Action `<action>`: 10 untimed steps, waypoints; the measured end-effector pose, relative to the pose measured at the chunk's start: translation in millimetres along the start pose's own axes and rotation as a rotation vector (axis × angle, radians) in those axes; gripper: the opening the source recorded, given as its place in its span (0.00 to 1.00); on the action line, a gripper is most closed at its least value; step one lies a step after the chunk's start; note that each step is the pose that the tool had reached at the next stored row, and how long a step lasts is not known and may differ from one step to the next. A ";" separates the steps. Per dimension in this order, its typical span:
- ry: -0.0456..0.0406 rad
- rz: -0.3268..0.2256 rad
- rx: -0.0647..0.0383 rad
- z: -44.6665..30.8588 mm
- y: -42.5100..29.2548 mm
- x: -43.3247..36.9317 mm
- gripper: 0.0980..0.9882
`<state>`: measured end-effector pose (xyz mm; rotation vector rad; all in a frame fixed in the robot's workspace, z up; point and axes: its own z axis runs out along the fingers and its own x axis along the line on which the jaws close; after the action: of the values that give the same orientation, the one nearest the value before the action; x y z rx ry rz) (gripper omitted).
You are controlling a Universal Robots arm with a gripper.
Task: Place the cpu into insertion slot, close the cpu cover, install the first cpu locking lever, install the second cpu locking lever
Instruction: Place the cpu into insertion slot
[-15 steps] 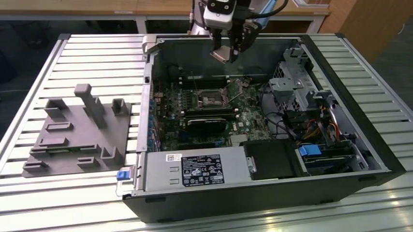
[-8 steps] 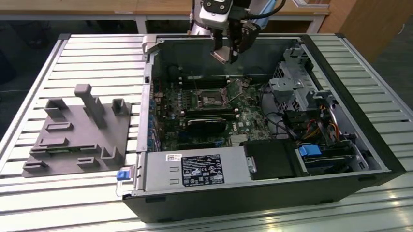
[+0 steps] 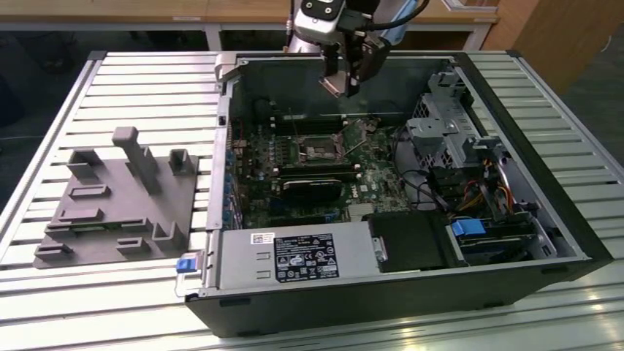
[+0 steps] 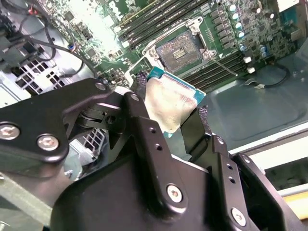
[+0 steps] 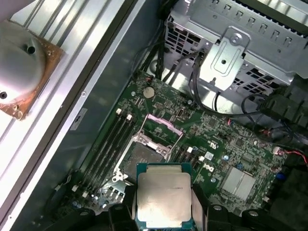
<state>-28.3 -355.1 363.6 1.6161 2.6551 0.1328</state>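
The end effector (image 4: 167, 106) fingers (image 4: 144, 130) hide two edges of the cpu (image 4: 172, 98).

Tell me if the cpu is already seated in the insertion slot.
No, in the second wrist view the gripper holds the cpu clear of the bare insertion slot.

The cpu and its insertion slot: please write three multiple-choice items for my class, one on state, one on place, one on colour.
1. The insertion slot is: A empty; B filled by a chip; C hidden under a fan.
2. The cpu is: A seated in the slot; B between the gripper's fingers, above the slot; C on a person's palm.
3. The circuit board is: A red; B green; C white.

Answers: 1 A, its dark centre lies bare. 2 B, the fingers clamp its two edges. 3 B, green shows all round the slot.
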 end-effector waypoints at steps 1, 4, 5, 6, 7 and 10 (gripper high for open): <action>-0.0009 0.010 0.000 0.0 0.0 0.0 0.50; -0.0037 0.040 -0.001 0.2 0.0 0.0 0.50; -0.0047 0.051 -0.001 0.2 0.0 0.0 0.50; -0.0055 0.061 -0.001 0.2 0.0 0.1 0.50; -0.0064 0.071 -0.001 0.3 0.0 0.1 0.50; -0.0096 0.106 -0.002 0.4 0.0 0.1 0.50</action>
<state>-28.3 -355.0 363.2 1.7523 2.5619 0.1297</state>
